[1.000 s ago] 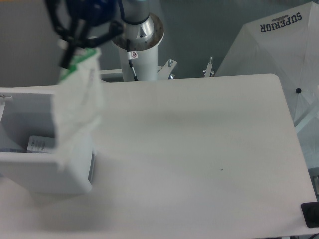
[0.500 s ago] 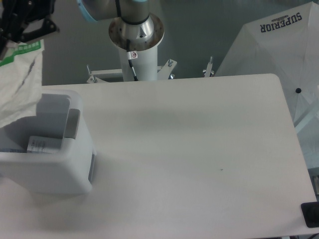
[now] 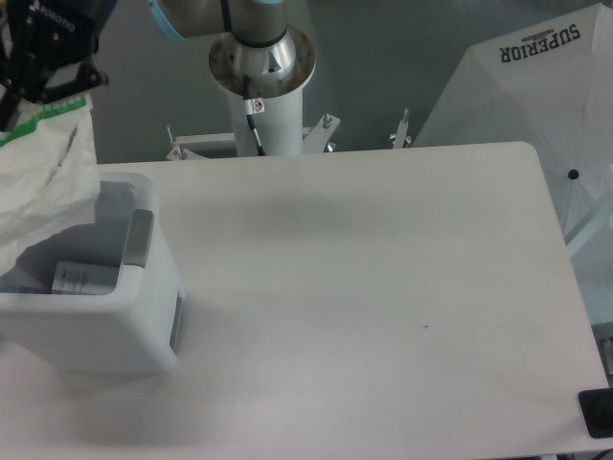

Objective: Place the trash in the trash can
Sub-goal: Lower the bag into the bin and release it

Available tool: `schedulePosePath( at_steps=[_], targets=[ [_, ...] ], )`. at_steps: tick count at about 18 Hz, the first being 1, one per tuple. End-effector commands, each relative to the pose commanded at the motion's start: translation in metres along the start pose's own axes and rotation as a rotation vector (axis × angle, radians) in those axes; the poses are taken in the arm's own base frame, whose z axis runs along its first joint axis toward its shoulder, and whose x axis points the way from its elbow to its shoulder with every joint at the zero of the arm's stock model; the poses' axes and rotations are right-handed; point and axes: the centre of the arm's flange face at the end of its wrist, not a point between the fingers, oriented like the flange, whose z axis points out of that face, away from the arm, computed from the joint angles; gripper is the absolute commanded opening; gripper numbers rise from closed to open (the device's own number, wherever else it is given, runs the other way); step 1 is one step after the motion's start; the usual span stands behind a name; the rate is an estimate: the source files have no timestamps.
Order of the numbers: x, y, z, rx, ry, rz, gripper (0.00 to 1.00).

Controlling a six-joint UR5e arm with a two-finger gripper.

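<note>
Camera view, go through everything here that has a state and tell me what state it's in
gripper: shut on the pouch's top edge.
pouch: hanging from the gripper over the bin's left side.
trash can: upright, open-topped, on the table.
bottle: lying inside the trash can.

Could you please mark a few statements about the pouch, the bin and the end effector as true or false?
1. The end effector holds the pouch by its top edge. True.
2. The pouch lies flat on the table. False: it hangs over the trash can.
3. An object with a printed label sits inside the trash can. True.
4. The trash can stands at the table's right edge. False: it stands at the left.
</note>
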Motion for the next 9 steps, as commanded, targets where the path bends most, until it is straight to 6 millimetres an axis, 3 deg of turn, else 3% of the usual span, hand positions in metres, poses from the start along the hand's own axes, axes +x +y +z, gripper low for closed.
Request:
schedulePosePath(
  at_steps=[9],
  targets=[
    [-0.018, 0.007, 0.025, -0.039, 0.008, -0.029, 0.00]
  ],
)
